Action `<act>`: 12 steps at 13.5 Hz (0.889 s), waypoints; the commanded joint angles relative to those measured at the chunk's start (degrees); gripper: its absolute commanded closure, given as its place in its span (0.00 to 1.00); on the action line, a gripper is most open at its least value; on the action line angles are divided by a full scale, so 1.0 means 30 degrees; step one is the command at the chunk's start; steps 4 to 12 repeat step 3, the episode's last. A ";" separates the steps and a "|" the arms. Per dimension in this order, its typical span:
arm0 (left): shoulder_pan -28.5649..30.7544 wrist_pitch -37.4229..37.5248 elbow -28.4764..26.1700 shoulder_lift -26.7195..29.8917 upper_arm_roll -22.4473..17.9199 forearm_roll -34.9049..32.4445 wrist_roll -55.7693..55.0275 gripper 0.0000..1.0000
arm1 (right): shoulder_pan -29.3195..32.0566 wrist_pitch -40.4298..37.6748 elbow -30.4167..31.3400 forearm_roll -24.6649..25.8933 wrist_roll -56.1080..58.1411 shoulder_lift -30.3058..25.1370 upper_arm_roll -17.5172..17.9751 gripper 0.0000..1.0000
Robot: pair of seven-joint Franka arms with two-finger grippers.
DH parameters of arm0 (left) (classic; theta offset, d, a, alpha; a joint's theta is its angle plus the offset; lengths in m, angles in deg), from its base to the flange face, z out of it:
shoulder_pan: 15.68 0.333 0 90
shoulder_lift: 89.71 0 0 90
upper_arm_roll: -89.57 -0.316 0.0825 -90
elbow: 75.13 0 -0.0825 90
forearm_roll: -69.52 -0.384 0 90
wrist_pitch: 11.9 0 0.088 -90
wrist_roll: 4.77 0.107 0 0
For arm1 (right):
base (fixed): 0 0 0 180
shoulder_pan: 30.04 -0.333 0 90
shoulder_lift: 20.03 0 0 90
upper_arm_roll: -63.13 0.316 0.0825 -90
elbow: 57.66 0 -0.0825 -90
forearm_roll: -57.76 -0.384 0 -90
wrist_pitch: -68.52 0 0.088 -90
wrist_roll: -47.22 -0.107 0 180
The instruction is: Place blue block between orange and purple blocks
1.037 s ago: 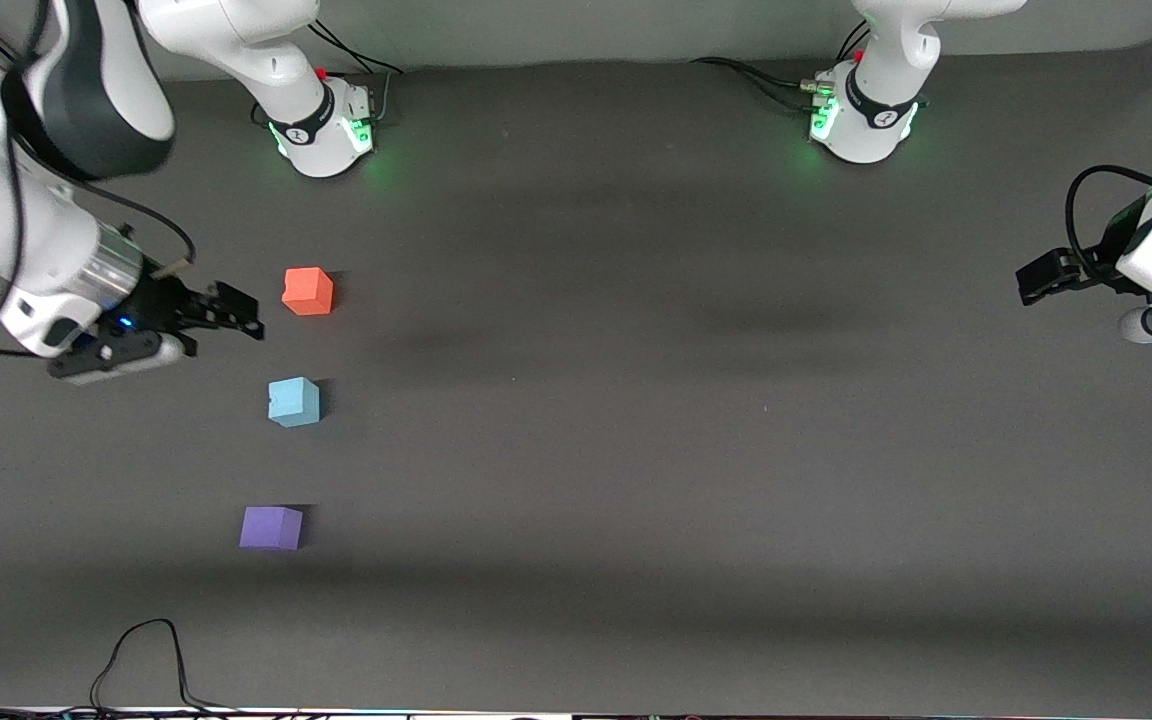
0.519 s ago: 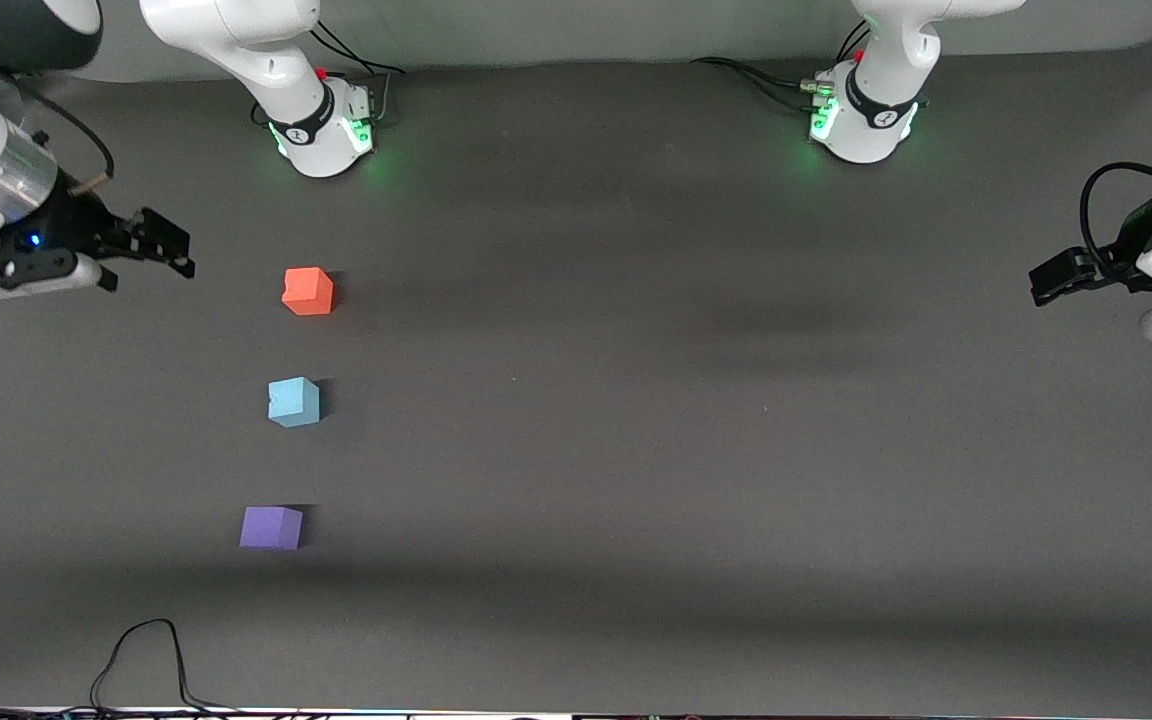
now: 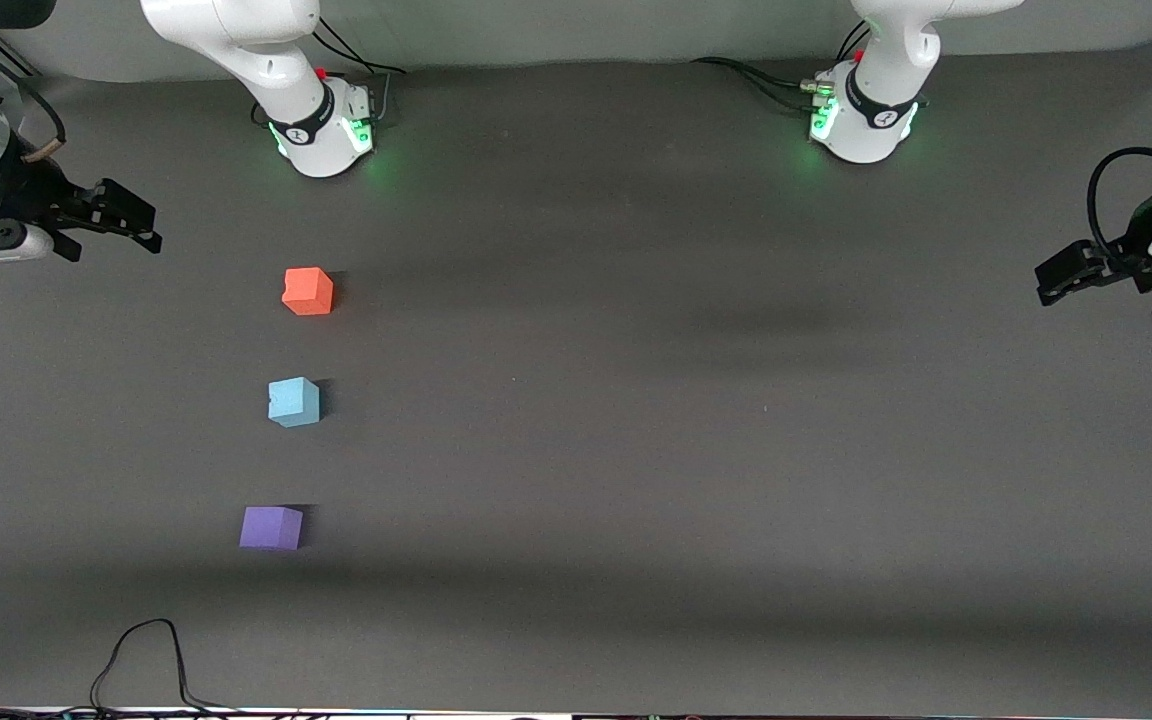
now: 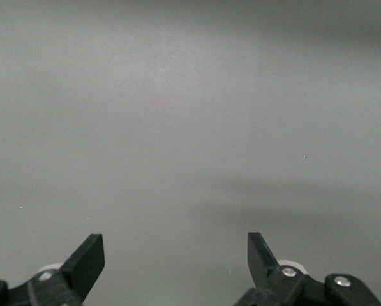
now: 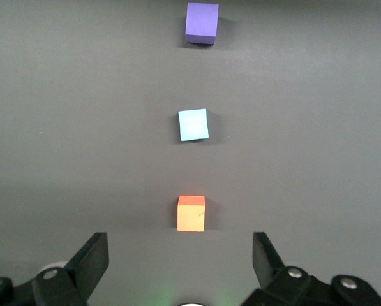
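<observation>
The orange block (image 3: 308,291), the blue block (image 3: 294,402) and the purple block (image 3: 271,527) lie in a row on the dark table, toward the right arm's end. The blue block sits between the other two, apart from both; the orange one is farthest from the front camera. My right gripper (image 3: 139,222) is open and empty, up over the table's end beside the orange block. The right wrist view shows its gripper (image 5: 179,247) with the orange (image 5: 191,213), blue (image 5: 193,124) and purple (image 5: 202,22) blocks ahead. My left gripper (image 3: 1058,274) is open and empty over its own table end; its wrist view (image 4: 175,245) shows bare table.
The two arm bases (image 3: 321,130) (image 3: 861,120) stand along the table's edge farthest from the front camera. A black cable (image 3: 146,660) loops onto the table at the edge nearest the front camera, near the purple block.
My right gripper has drawn back from beside the orange and blue blocks toward the right arm's end of the table. My left gripper drifted slightly outward. The blocks have not moved.
</observation>
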 commanded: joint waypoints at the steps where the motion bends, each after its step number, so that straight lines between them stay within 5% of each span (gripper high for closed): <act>1: 0.0097 0.0518 0.0450 0.0007 0.0069 0.0082 0.0021 0.00 | 0.0261 -0.0080 -0.0631 0.0371 -0.0282 0.0363 0.0360 0.00; 12: 0.0097 0.0721 0.0450 0.0037 0.0069 0.0082 0.0021 0.00 | 0.0232 -0.0050 -0.1097 0.0372 -0.0311 0.0948 0.0331 0.00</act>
